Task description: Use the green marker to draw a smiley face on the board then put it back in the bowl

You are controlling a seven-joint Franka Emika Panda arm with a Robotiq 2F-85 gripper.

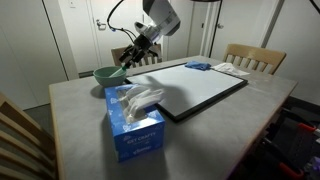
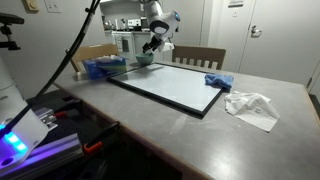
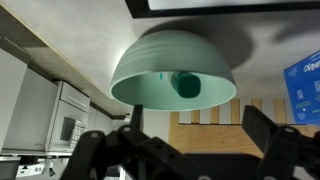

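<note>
Pale-green bowl (image 3: 170,65) on the table (image 1: 80,110) near the whiteboard (image 1: 200,90) corner holds the green marker (image 3: 161,85), a thin, light, stiff, probably slick stick. The hand (image 3: 190,150) hovers over it, fingers spread wide, gripping nothing. Best pinched mid-barrel, across its width

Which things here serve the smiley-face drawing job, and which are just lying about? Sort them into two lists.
For the job:
- green marker, apparently the thin stick inside the bowl
- bowl
- board

Just lying about:
- blue tissue box
- blue cloth
- crumpled white tissue
- wooden chair
</note>
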